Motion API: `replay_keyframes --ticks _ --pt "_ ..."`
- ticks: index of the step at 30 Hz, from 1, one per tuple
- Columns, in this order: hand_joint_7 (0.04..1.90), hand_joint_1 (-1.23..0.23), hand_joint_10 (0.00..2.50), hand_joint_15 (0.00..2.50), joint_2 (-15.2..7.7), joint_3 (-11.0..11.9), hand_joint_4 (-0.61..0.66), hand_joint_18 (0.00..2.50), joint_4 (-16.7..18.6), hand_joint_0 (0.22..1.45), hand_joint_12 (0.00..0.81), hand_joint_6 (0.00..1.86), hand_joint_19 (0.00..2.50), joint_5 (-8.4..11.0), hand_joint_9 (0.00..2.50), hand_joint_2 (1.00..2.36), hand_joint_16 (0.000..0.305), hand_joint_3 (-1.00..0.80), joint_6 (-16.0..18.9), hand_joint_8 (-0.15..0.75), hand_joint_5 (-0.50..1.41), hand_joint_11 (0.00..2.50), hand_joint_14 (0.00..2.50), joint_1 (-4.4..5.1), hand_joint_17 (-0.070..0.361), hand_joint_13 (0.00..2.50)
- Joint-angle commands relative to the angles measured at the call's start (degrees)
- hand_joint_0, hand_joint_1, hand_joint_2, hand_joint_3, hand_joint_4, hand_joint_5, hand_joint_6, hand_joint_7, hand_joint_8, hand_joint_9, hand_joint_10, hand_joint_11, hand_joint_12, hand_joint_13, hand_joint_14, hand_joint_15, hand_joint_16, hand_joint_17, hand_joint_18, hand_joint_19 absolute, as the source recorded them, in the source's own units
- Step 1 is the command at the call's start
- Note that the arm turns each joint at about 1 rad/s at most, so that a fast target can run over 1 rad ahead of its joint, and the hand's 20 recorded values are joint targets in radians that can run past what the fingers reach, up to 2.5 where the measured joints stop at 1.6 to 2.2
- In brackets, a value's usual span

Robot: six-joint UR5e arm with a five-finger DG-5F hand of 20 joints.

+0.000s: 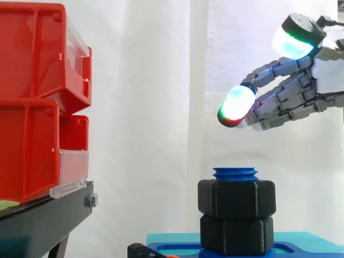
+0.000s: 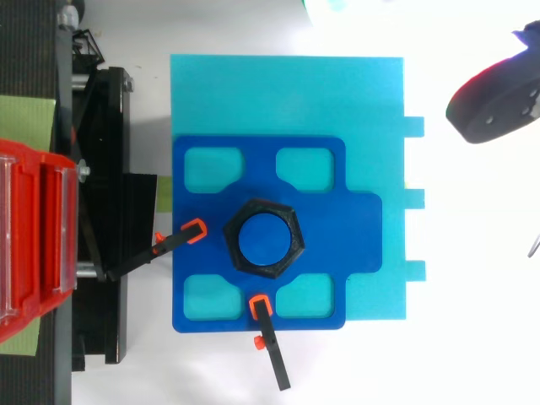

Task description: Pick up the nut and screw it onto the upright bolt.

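Sitting on the upright bolt (image 1: 235, 173), with only a few blue thread turns showing above it, the nut (image 1: 236, 198) is found engaged rather than lying loose. A second black hexagonal block (image 1: 236, 234) of like shape is stacked directly beneath it. The bolt is kept vertical by a dark blue fixture plate (image 2: 354, 228), which is pinned on a cyan base (image 2: 287, 93) by orange-tipped clamps (image 2: 169, 245), presumably so that nothing is turned when torque is applied. The hand (image 1: 293, 99) is held high and to the right, well apart from the nut, with its fingers loosely extended and nothing gripped between them. The nut's six flat faces are matte and faintly ridged, like printed plastic, and seem suited to pad contact. The bolt's thread is coarse and rounded.
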Motion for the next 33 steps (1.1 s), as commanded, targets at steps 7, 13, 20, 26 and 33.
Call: replay_keyframes --ticks 7,13,20,26,33 --pt "0.71 -0.40 0.00 0.00 0.00 0.00 0.13 0.00 -0.09 0.51 0.352 0.50 0.00 0.12 0.25 1.00 0.056 -0.50 19.42 0.235 -0.23 0.00 0.00 0.01 0.125 0.00" --pt "0.66 -0.41 0.00 0.00 0.00 0.00 0.15 0.00 -0.09 0.50 0.368 0.50 0.00 0.12 0.10 1.00 0.057 -0.50 19.51 0.239 -0.25 0.00 0.00 0.01 0.128 0.00" --pt "0.66 -0.41 0.00 0.00 0.00 0.00 0.14 0.00 -0.09 0.51 0.371 0.50 0.00 0.12 0.14 1.00 0.058 -0.50 19.42 0.243 -0.25 0.00 0.00 0.01 0.131 0.00" --pt "0.67 -0.41 0.00 0.00 0.00 0.00 0.13 0.00 -0.09 0.51 0.373 0.50 0.00 0.12 0.18 1.00 0.056 -0.50 19.42 0.252 -0.26 0.00 0.00 0.01 0.127 0.00" --pt "0.70 -0.41 0.00 0.00 0.00 0.00 0.15 0.00 -0.09 0.51 0.385 0.50 0.00 0.12 0.20 1.00 0.055 -0.50 19.42 0.268 -0.25 0.00 0.00 0.01 0.125 0.00"
